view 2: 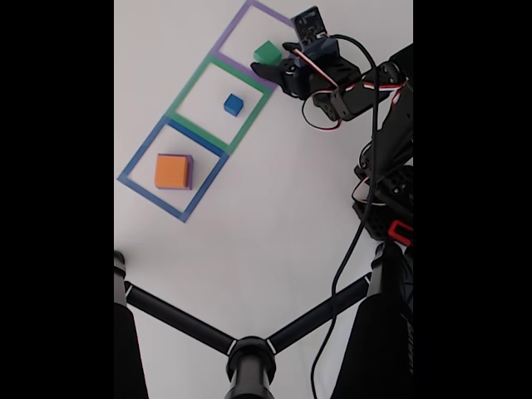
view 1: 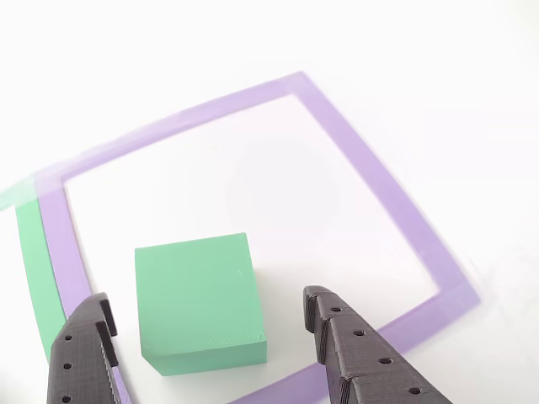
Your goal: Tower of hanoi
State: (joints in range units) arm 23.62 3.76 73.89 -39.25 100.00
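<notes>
Green block (view 1: 200, 301) sits inside the purple outline (view 1: 383, 181) between the gripper (view 1: 206, 316)'s wide-spread jaws, untouched, while the blue cube (view 2: 233, 104) rests in the green outline (view 2: 193, 81).

Both gripper (view 1: 206, 324) fingers ran off the other view's bottom edge. The green outline (view 1: 34, 261) was cut at the left. In the fixed view, the orange block (view 2: 170, 171) covered most of the purple slab (view 2: 190, 172).
</notes>
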